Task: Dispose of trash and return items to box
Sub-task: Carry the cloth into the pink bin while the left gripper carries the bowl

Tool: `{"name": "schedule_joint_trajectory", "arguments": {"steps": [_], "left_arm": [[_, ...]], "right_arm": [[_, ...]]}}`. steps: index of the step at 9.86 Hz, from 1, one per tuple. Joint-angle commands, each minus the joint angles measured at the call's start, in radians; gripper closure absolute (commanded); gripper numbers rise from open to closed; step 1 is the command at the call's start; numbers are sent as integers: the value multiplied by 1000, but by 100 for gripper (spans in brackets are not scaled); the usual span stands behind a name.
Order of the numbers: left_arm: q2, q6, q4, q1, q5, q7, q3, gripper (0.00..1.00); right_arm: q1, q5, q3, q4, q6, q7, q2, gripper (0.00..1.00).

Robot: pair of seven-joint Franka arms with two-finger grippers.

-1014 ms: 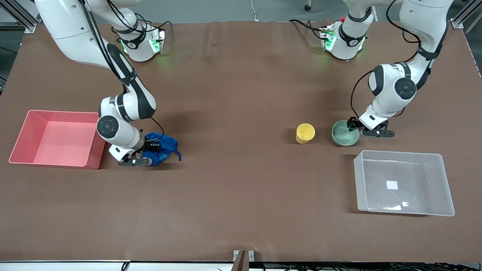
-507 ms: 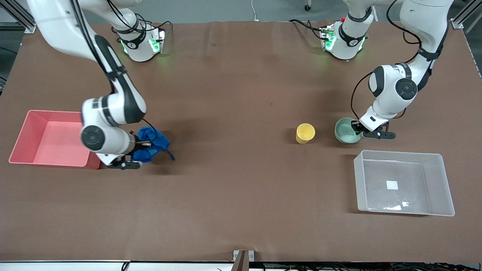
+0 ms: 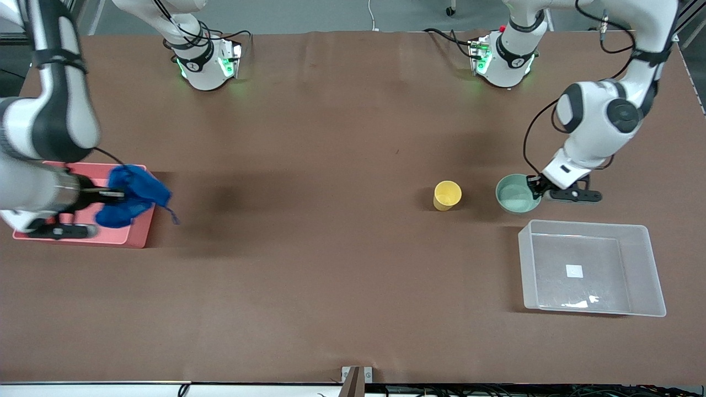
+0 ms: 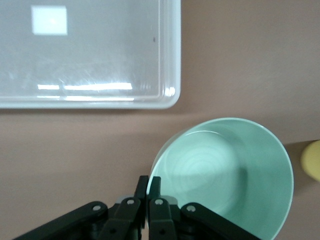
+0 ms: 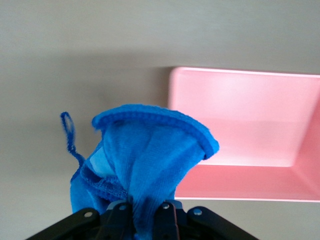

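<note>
Nothing is finished yet, but both arms have their first things in hand. The right gripper is clenched on the blue rag, held up in the air over the pink bin, at the bin's 3 o'clock edge; the rag hangs bunched from the fingers with a loose loop trailing. It has not been let go, so the trash is not yet disposed of.

The left gripper is pinched on the rim of the mint bowl, gripping it at the bowl's 3 o'clock side. The bowl is just at 11 o'clock of the clear box, outside it, and it is off the table. The box holds only its white label. The yellow cup stands untouched at the bowl's 9 o'clock.

Left to do, as I judge: drop the rag, box the bowl, then the cup
</note>
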Motion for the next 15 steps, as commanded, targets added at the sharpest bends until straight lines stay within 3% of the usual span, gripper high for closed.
{"name": "schedule_joint_trajectory", "arguments": {"steps": [1,3,6,8,11,12,13,15], "left_arm": [[56,-245,236,-1,-35,30,45,100],[172,-319,443,-1,-61,55,94,100],[399,-399,721,-1,-139,208,204,100],[504,-385,740,2,-228,307,222,100],[630,-332,820,2,-237,335,248,100],[671,-310,844,5,-237,336,248,100],[694,-254,842,5,-240,338,248,100],[714,-212,825,8,-271,355,245,100]], "right_arm": [[0,-34,-101,-72,95,-168,2,99],[-11,-36,-186,-199,321,-300,13,98],[-26,-31,-224,-378,601,-351,41,98],[-31,-7,-225,-426,710,-348,102,97],[-22,91,-220,-434,718,-350,148,95],[-17,95,-218,-434,716,-351,150,65],[-8,95,-218,-434,703,-348,148,1],[-6,95,-214,-375,594,-345,74,0]]}}
